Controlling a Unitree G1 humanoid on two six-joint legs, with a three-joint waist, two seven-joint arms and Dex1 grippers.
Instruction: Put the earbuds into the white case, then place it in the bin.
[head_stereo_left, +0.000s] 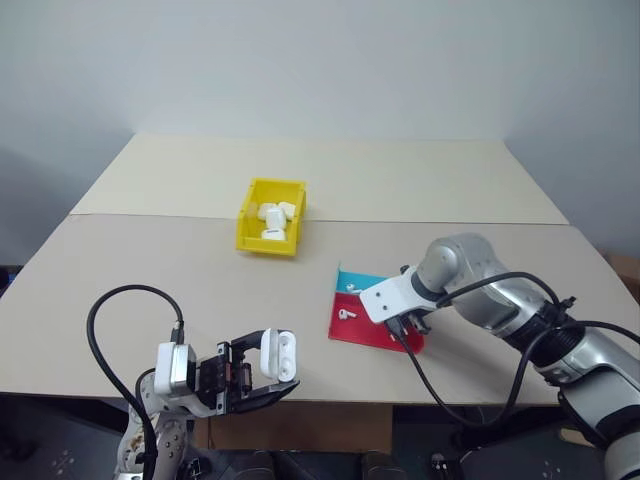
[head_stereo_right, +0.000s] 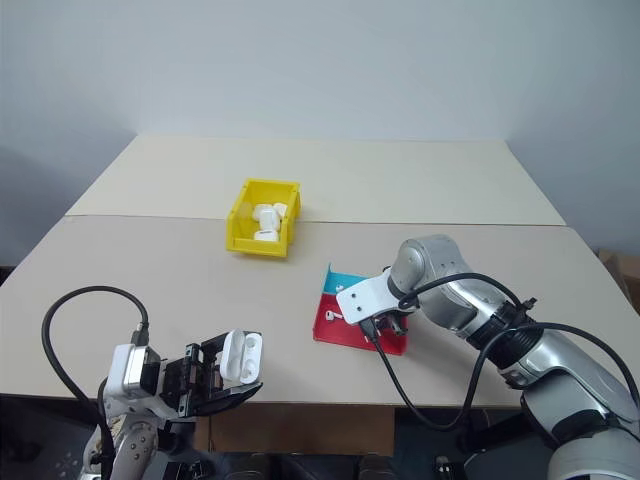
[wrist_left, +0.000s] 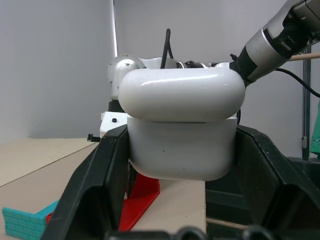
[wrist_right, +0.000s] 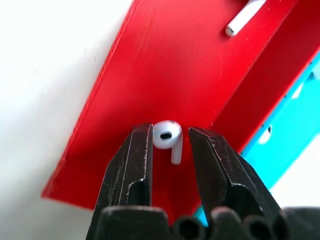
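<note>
near the table's front left edge, the left gripper (head_stereo_left: 262, 385) is clenched on the small glossy white rounded-corner earbud case (head_stereo_left: 279, 353), held between its two black fingers with the hinged lid flipped up and the open cavity facing toward the middle of the table; in the left wrist view the case (wrist_left: 181, 131) sits squarely between the fingers. further back, left of centre on the tan cardboard-coloured table (head_stereo_left: 150, 260), the small bright yellow rectangular plastic bin (head_stereo_left: 270, 217) stands with several other white cases already lying in it. right of centre lies the flat red-and-blue plastic tray (head_stereo_left: 352, 330), a tiny glossy white earbud with a short stem (head_stereo_left: 346, 314) resting on its red part. the right gripper (head_stereo_left: 405, 332) points steeply down at the tray's right end; the right wrist view shows a second earbud (wrist_right: 167, 137) between the fingertips, rounded head up between the pads, stem running down along the fingers' own line. whether the pads pinch it or only bracket it cannot be told from here, the gap on either side being slight, so the right gripper's state stays undecided. judgement: the earbud lies directly between the jaws, long axis roughly along the gripper's approach, so the next move probably calls for a firm close and a lift, then a carry leftward to the open case, which is well apart from the tray.
</note>
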